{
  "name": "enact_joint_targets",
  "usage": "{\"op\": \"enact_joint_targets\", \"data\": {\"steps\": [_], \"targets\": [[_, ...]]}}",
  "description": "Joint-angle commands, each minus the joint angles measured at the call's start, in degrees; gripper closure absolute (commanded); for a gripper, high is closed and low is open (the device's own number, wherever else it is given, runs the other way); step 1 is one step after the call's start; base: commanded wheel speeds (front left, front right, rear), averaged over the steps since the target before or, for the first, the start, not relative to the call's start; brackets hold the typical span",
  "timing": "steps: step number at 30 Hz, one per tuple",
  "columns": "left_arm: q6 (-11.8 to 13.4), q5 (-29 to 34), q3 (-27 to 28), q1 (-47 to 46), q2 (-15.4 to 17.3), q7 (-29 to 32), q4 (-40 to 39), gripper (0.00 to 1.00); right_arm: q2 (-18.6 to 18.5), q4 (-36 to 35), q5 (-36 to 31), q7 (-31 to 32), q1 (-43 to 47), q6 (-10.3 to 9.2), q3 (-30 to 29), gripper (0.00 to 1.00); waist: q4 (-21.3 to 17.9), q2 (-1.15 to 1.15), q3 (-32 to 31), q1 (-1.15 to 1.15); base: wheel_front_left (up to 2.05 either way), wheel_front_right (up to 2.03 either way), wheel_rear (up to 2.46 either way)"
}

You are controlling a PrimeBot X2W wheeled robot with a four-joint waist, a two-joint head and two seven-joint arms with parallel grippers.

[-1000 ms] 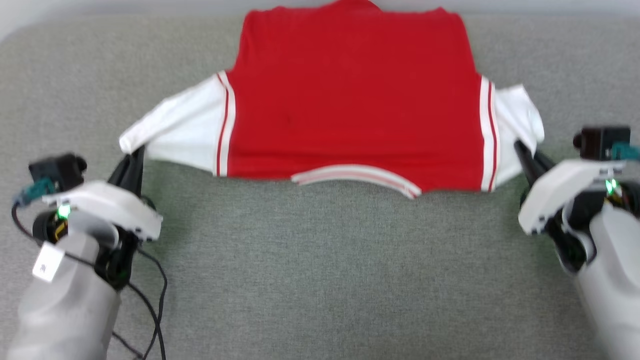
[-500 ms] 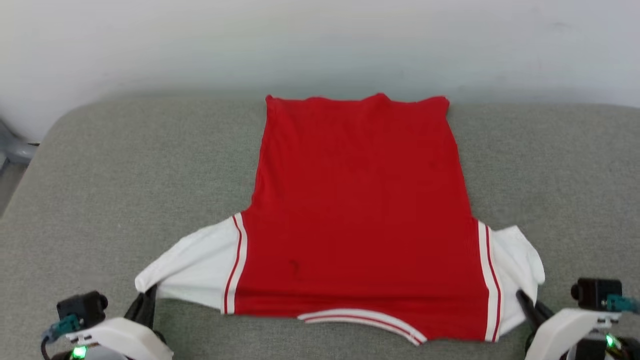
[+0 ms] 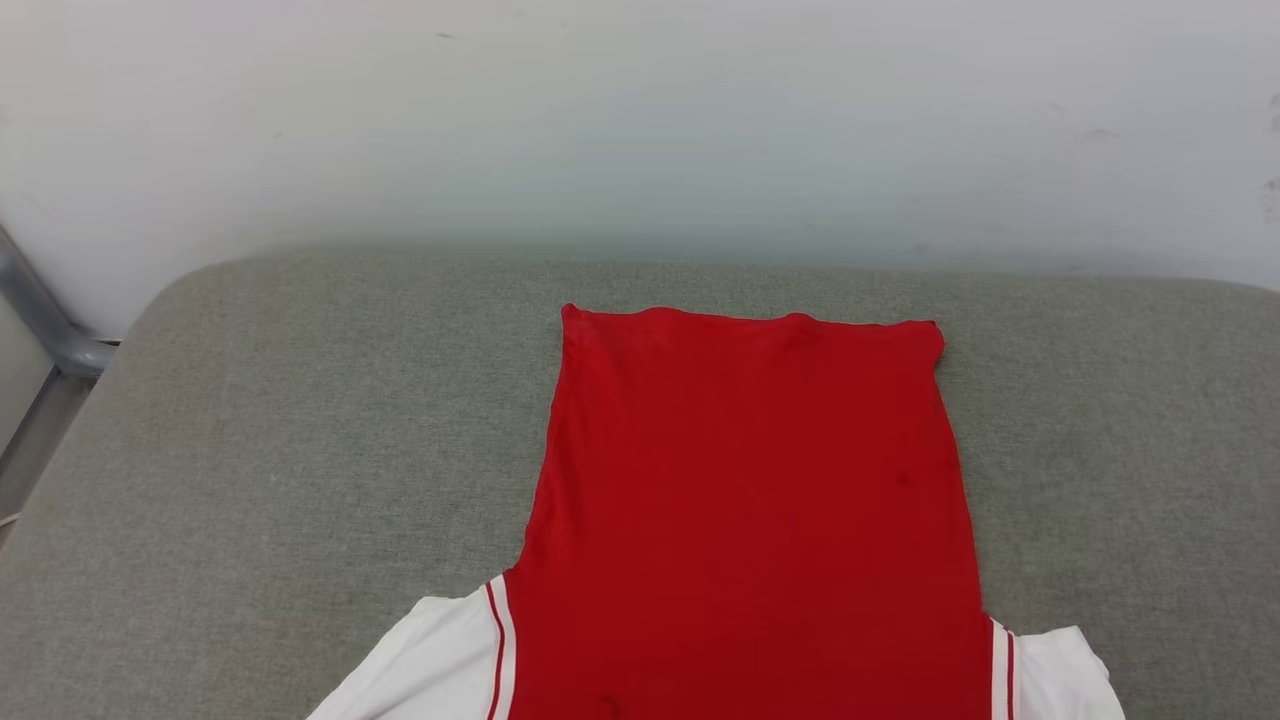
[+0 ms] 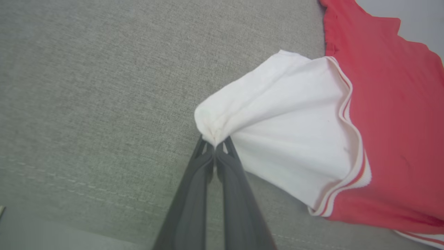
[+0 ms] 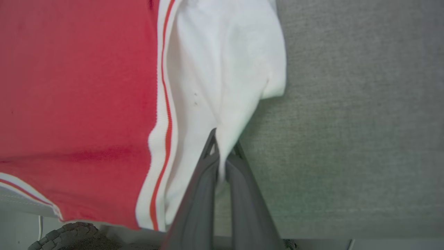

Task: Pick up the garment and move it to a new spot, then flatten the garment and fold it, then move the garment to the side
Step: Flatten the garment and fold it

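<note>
Head view has tipped up since a second ago (camera move, not the cloth's): more pale wall (image 3: 640, 130) at the top, shirt lower in the picture. Real change: the garment (image 3: 750, 500), plain red panel up with no lettering visible, had its hem (image 3: 750, 318) right at the far edge of the grey cushion (image 3: 250, 430). Now a band of bare cushion lies between hem and far edge, so the shirt has been dragged toward the near edge. The body lies flat and smooth, a little toward the right edge, collar end toward the robot. Left wrist view: the left gripper (image 4: 215, 144) is pinched tight on the bunched tip of the left-side sleeve (image 4: 284, 121), which is pulled into a cone and seems raised slightly off the cushion. Right wrist view: the right gripper (image 5: 223, 147) is likewise clamped on a fold of the right-side sleeve (image 5: 222, 62). The cushion's near edge sits just behind its fingers, with the collar trim (image 5: 27, 194) close to that edge; cannot tell if it overhangs. Judgement: this is the pull-to-flatten step, relocation looks done, fold not started. Little cushion remains toward the near edge, so more dragging risks the collar end sliding off. The sleeves probably need laying flat or folding in over the red panel next.
</note>
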Motion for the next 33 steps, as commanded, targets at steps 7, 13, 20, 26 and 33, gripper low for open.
{"op": "enact_joint_targets", "data": {"steps": [7, 13, 20, 26, 33], "targets": [[0.7, 1.8, -1.6, -1.4, 0.4, 0.2, -2.1, 1.0, 1.3, -3.9, 1.2, -2.0, -2.5, -0.18, -1.6, 0.0, 0.3, 0.0, 0.6, 0.01, 0.0, 0.0, 0.0], [0.4, 3.6, -2.7, -4.7, -0.5, -0.8, -3.1, 1.0, -1.0, -3.8, 0.8, -2.5, -11.3, -0.18, -3.6, 0.0, 0.8, 0.0, 2.8, 0.01, 0.0, 0.0, 0.0], [-0.8, 6.3, -3.6, -11.3, -1.6, -3.2, -5.5, 1.0, -5.3, 2.2, 2.2, 2.4, -27.7, -0.18, -5.6, 0.0, 3.9, 0.0, 9.5, 0.01, 0.0, 0.0, 0.0], [-2.8, 8.6, -4.2, -18.7, -3.9, -4.7, -8.2, 1.0, -10.4, 8.8, 2.2, 10.7, -41.8, -0.18, -7.2, 0.0, 9.2, 0.0, 16.5, 0.01, 0.0, 0.0, 0.0], [-5.4, 11.9, -5.3, -26.4, -6.9, -5.7, -11.7, 1.0, -15.1, 13.5, -1.8, 24.6, -58.0, -0.18, -7.6, 0.0, 14.4, 0.0, 25.3, 0.01, 0.0, 0.0, 0.0]]}}
